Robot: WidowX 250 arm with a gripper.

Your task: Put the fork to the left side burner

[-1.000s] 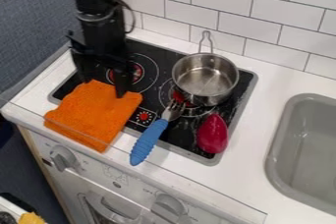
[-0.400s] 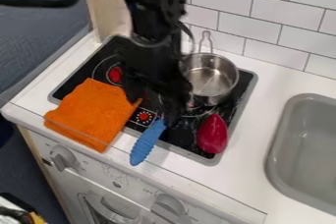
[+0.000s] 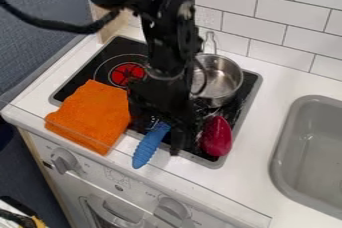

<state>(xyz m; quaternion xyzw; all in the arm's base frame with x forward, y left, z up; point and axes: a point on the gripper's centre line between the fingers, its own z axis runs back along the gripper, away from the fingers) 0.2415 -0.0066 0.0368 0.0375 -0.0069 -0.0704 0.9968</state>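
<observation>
White wall tiles [image 3: 287, 17] rise behind the black stovetop [image 3: 119, 48], and small printed marks [image 3: 117, 176] sit on the oven front [image 3: 141, 188]. Near the stovetop's front edge the gripper [image 3: 157, 133] hangs, jaws apart around the blue-handled fork [image 3: 148, 147], which lies between the orange cloth [image 3: 91, 116] and a red object [image 3: 216, 138]; whether they touch it, I cannot tell

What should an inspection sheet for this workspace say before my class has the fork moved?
Surface: black stovetop set in white counter.
Job's things: blue-handled fork at stovetop's front edge; left burner partly visible.
Clutter: orange cloth beside left burner; steel pot; red object.
Claw: at the fork, fingers apart.
Cables: black cable, upper left.
Surroundings: tiled wall, grey sink.
</observation>
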